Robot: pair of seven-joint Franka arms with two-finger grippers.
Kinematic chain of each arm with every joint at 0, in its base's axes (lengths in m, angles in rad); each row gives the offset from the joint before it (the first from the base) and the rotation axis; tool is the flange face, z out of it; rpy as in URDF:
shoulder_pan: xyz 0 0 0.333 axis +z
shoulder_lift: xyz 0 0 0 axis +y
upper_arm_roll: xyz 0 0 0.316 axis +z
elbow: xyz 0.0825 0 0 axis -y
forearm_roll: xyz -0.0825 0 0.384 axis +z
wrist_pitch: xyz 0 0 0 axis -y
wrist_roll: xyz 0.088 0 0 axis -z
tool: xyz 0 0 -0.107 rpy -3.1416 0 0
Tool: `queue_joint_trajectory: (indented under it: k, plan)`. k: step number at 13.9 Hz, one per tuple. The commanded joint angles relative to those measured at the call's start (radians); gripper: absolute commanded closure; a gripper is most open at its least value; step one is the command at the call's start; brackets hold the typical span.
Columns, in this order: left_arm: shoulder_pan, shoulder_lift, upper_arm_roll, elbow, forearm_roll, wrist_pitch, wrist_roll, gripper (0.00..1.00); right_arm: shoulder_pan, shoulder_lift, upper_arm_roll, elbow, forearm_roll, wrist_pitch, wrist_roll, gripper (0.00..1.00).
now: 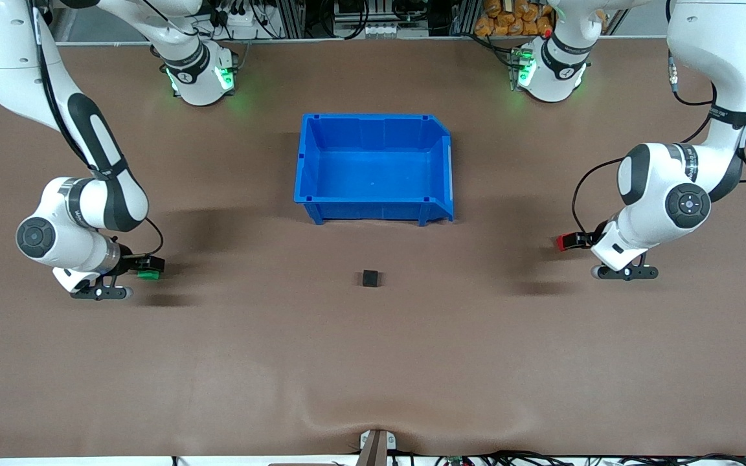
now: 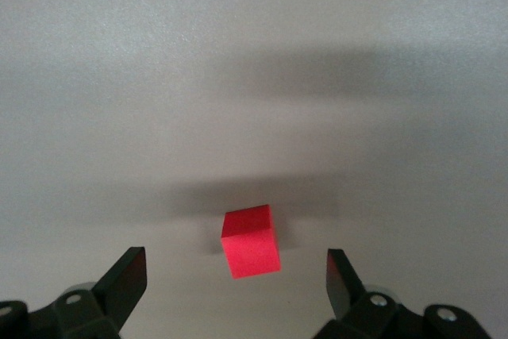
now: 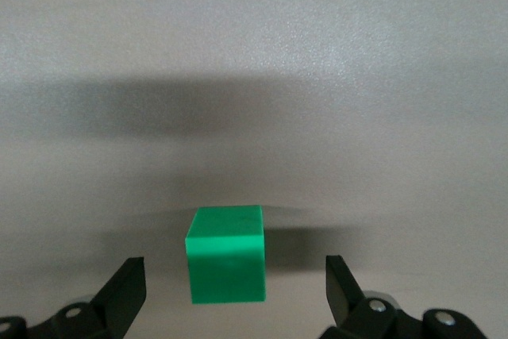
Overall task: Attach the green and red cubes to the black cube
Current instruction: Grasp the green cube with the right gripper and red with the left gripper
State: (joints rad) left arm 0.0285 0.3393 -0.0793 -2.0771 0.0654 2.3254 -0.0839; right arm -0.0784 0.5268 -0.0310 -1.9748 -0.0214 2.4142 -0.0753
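Resting matte black cube (image 1: 370, 278), moulded blue bin (image 1: 373, 168) — fingers spread

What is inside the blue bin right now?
Nothing: the blue bin shows only its bare floor. The black cube sits on the table nearer the camera. Only the strip under the bin's near wall is hidden.

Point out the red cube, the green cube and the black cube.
red cube (image 2: 251, 240), left wrist view, on its front face.
green cube (image 3: 226, 253), right wrist view, on its front face.
black cube (image 1: 370, 278), front view, on its top face.
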Motion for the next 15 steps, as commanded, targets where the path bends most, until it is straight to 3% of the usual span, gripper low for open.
queue_joint_trajectory:
  k: [1,5,6,7,9,11,15]
  plan:
    - [0.004,-0.022,-0.005,-0.015,0.019,0.015,-0.02,0.0,-0.015,-0.007,0.011,-0.035,-0.018,0.048,-0.001,0.0]
    - [-0.013,-0.026,-0.007,-0.017,0.02,0.006,-0.036,0.0,-0.017,0.002,0.013,-0.03,-0.014,0.052,-0.001,0.0]
    - [-0.012,-0.026,-0.007,-0.014,0.019,0.005,-0.036,0.0,-0.015,0.005,0.013,-0.029,-0.014,0.054,0.0,0.08]
    - [-0.013,-0.023,-0.005,-0.011,0.019,0.005,-0.043,0.0,-0.015,0.005,0.013,-0.029,-0.012,0.052,0.0,0.24]
    - [-0.013,-0.011,-0.005,-0.014,0.019,0.005,-0.072,0.0,-0.015,0.007,0.013,-0.029,-0.012,0.051,0.002,0.65]
    - [-0.013,-0.016,-0.007,-0.02,0.02,-0.006,-0.106,0.0,-0.009,0.01,0.013,-0.029,-0.012,0.045,0.0,0.99]
    - [-0.012,-0.008,-0.007,-0.018,0.019,-0.023,-0.152,0.0,0.003,0.002,0.014,-0.013,-0.018,0.042,-0.071,1.0]
